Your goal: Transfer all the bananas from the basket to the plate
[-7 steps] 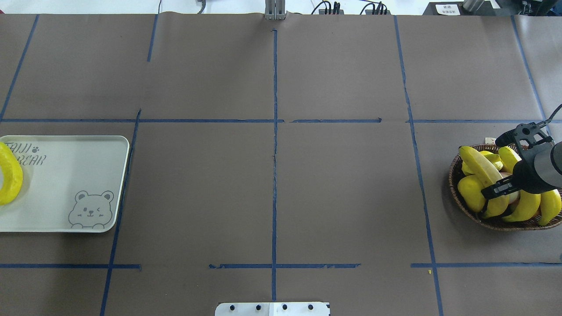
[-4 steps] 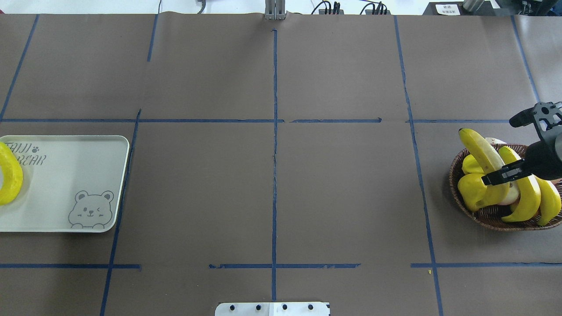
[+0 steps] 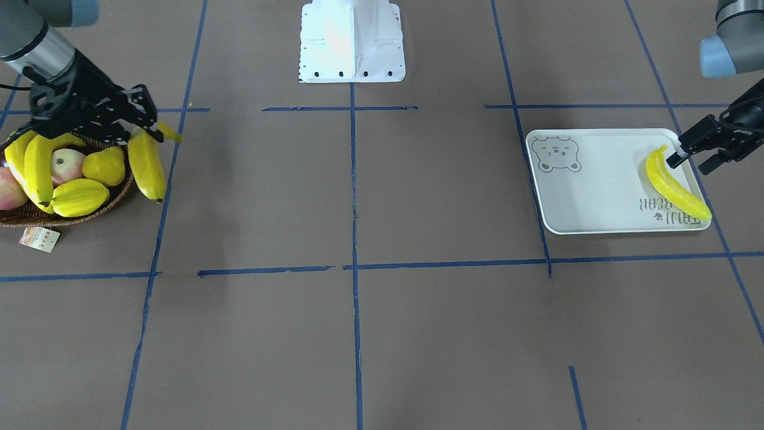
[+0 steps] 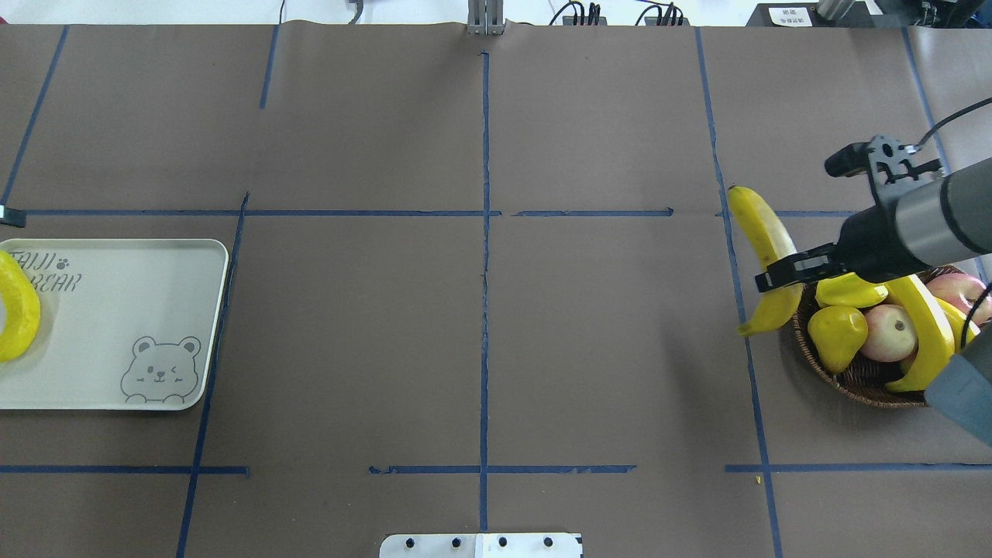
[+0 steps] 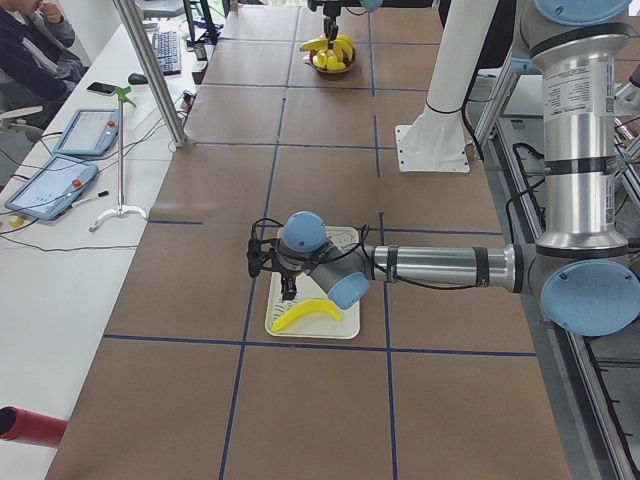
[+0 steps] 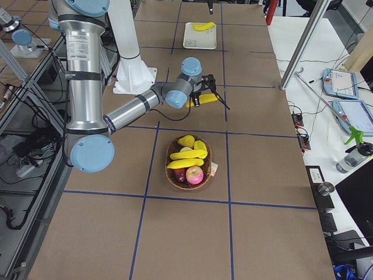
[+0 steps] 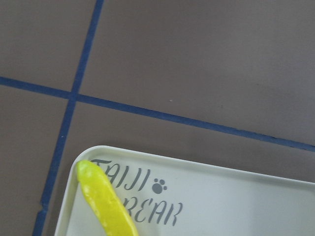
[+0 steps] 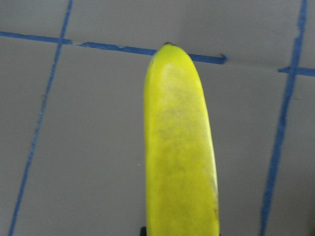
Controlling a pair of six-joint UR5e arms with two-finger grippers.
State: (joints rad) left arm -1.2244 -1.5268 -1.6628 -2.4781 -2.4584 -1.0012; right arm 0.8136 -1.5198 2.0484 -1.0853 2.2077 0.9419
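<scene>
First banana [image 4: 19,314] on plate [image 4: 116,325]; left gripper [image 3: 692,161] beside it, jaws apart. Right gripper [image 4: 776,273] clamped on second banana [image 4: 759,225], just outside basket [image 4: 852,381]; two more bananas [image 4: 922,325] inside.

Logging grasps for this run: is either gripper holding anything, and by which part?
The right gripper holds a banana, pinched across its body, somewhat nearer its tapered end. The left gripper, open by the plate, holds nothing.
</scene>
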